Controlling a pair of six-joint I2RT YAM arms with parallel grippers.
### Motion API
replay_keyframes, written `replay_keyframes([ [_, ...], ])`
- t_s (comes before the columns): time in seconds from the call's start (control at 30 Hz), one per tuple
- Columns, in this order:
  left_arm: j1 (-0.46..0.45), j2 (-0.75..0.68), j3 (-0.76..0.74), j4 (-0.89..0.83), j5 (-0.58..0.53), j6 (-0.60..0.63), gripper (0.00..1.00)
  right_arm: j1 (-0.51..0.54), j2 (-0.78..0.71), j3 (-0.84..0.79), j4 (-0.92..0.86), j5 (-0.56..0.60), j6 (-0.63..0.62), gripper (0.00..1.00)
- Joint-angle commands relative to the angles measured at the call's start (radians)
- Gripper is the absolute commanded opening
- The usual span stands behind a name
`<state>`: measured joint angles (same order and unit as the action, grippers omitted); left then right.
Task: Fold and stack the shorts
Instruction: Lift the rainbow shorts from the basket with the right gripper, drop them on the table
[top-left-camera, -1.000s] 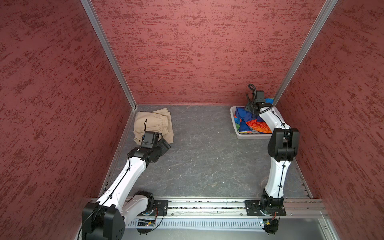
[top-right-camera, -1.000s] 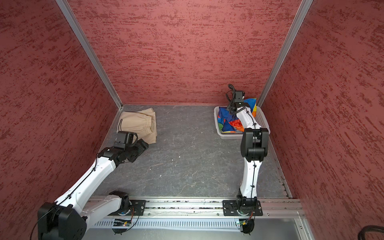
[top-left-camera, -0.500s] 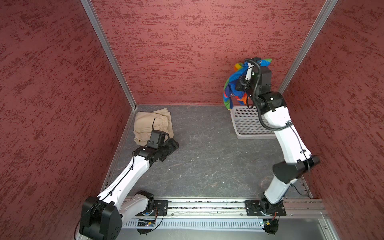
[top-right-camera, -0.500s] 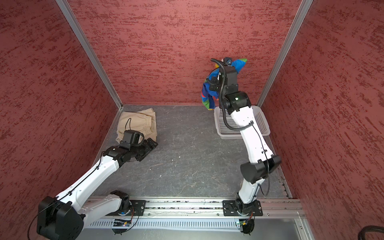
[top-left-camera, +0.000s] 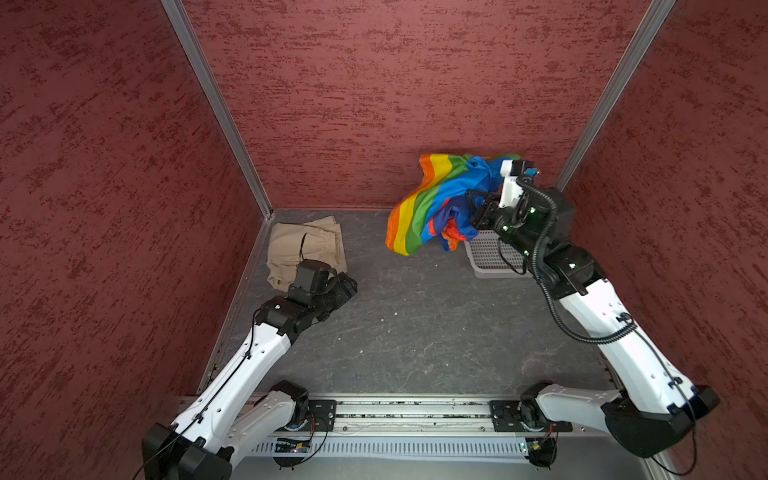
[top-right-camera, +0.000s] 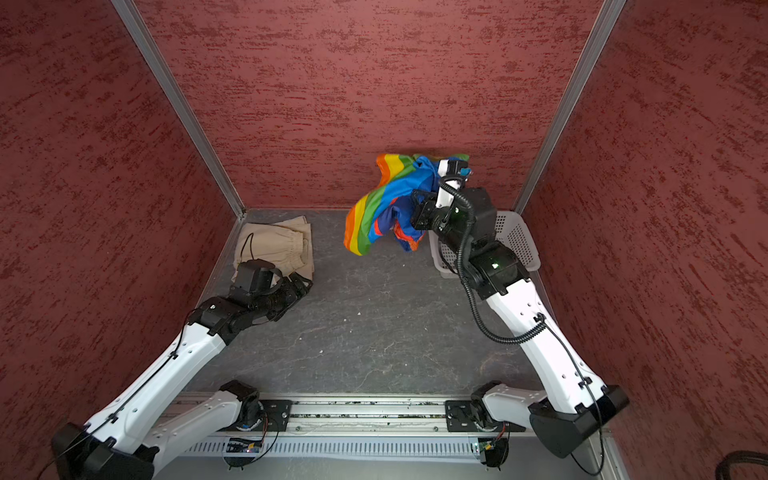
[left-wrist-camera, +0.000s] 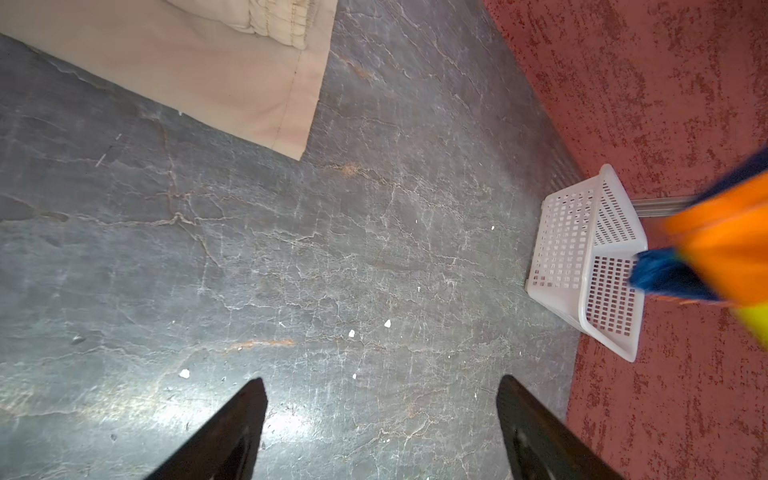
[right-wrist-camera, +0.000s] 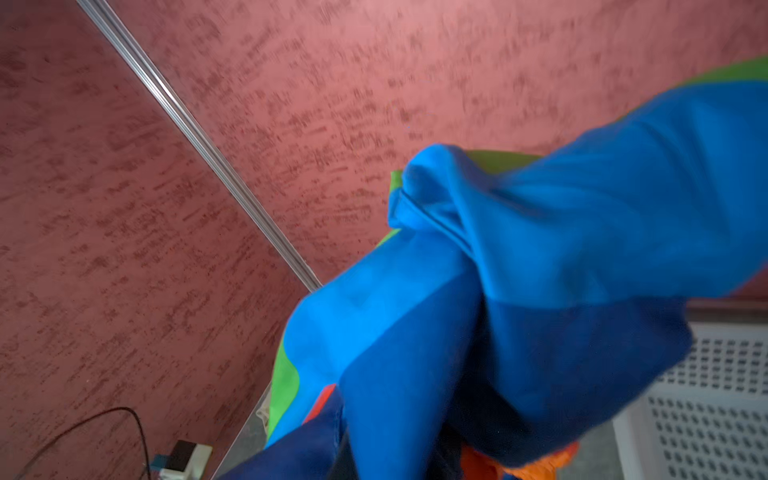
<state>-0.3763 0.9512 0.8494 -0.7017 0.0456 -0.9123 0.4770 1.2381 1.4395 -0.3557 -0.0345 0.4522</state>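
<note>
1. Right gripper (top-left-camera: 473, 205) is clamped on the rainbow shorts (top-left-camera: 417, 208). Cloth bunches around the jaws, so the fingers are hidden in the right wrist view, though they show in both top views.
2. Rainbow shorts are off the table (top-left-camera: 415, 324), held in the air at the far right in front of the back wall (top-left-camera: 395, 104). The striped panel flares out toward the middle. Navy and orange folds hang below the grip.
3. Right wrist view: blue and navy cloth fills most of the frame, with a green edge and an orange scrap near the gripper.
4. Basket (top-left-camera: 492, 259) is white and perforated. It sits on the table in the far right corner, partly hidden by the right arm and the hanging cloth.
5. Left gripper (left-wrist-camera: 380, 386) has its jaws spread wide and grips nothing — only bare grey table shows between the fingers (left-wrist-camera: 232, 428).
6. Beige shorts (top-left-camera: 305, 245) lie folded flat on the table in the far left corner, close to the left wall, gathered waist up.
7. Left gripper sits near the beige shorts' near corner. In the left wrist view the cloth edge is clear of the fingers.
8. Left wrist view: the rainbow shorts show at the frame edge, motion-blurred, in front of the basket.
</note>
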Motion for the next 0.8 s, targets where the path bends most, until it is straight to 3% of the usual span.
replay_keyframes([
  [0.0,-0.007,-0.005,0.023,-0.027,-0.040,-0.023,0.88,0.014,-0.058,-0.104,0.132,-0.103,0.129,0.00],
  [0.13,-0.009,0.011,0.031,-0.002,-0.055,-0.043,0.88,0.062,-0.016,-0.136,0.131,-0.178,0.151,0.00],
  [0.17,-0.010,0.020,0.035,0.006,-0.054,-0.045,0.88,0.071,0.002,-0.128,0.128,-0.210,0.153,0.08],
  [0.23,-0.014,0.049,0.060,0.016,-0.053,-0.050,0.88,0.075,0.032,-0.120,0.114,-0.236,0.170,0.54],
  [0.27,-0.018,0.062,0.071,0.022,-0.055,-0.051,0.89,0.074,0.035,-0.125,0.101,-0.214,0.169,0.66],
  [0.3,-0.024,0.080,0.084,0.028,-0.057,-0.048,0.89,0.074,0.033,-0.133,0.081,-0.174,0.161,0.97],
  [0.57,-0.092,0.222,0.164,0.079,-0.044,-0.034,0.88,0.074,-0.094,-0.260,-0.074,0.034,0.074,0.99],
  [0.7,-0.183,0.303,0.227,0.087,-0.019,0.006,0.78,0.075,-0.205,-0.440,-0.113,0.104,0.067,0.99],
  [0.77,-0.240,0.347,0.258,0.093,0.005,0.031,0.76,0.074,-0.247,-0.557,-0.118,0.096,0.091,0.91],
])
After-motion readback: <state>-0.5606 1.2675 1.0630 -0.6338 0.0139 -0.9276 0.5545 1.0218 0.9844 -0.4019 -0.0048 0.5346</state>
